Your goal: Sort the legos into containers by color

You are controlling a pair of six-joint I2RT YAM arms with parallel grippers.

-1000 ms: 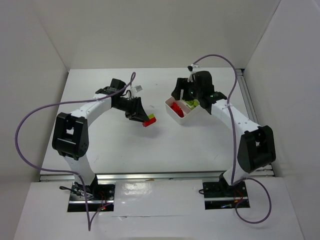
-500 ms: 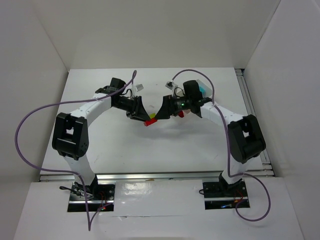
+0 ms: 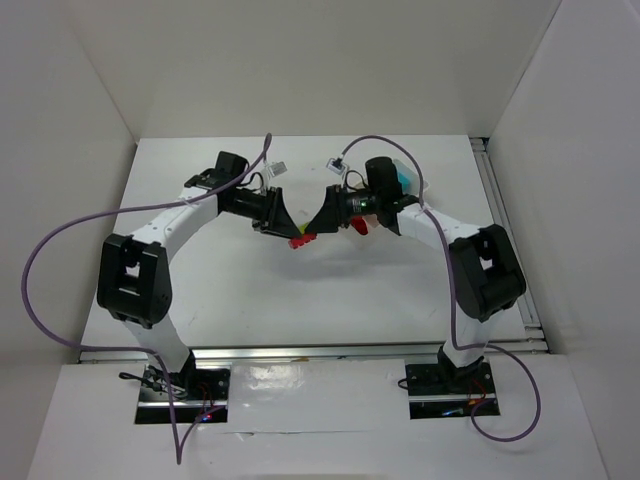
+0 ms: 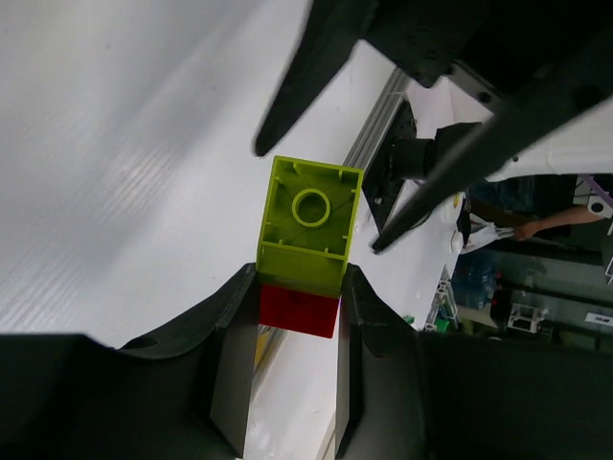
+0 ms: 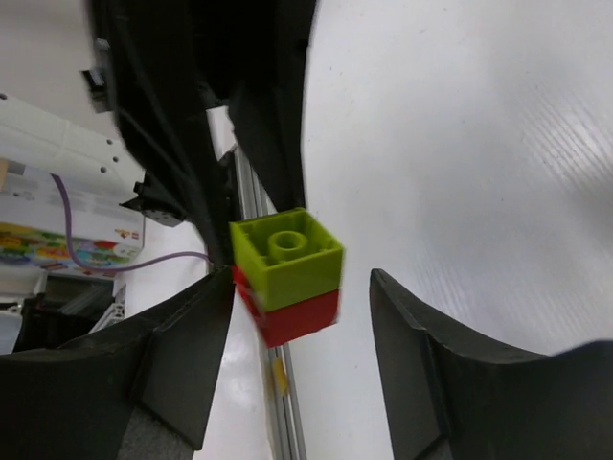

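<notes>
The left tool [image 4: 299, 287] clenched a small red plastic brick [image 4: 299, 313] joined to a lime green plastic brick [image 4: 308, 225]; the right tool [image 5: 302, 280] stood spread around the pair.

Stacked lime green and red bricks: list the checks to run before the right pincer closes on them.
1. Left pincer clamped on the red studded plastic brick: ok.
2. Lime green studded plastic brick joined to the red one and sticking out beyond the left pincer's fingertips: ok.
3. Right pincer open: ok.
4. Right pincer's fingers on either side of the stack: ok, though the gap is wider on one side.
5. Right pincer clear of the red brick, so that it will grip only the lime green one: cannot tell; one finger sits very close to both bricks.
</notes>
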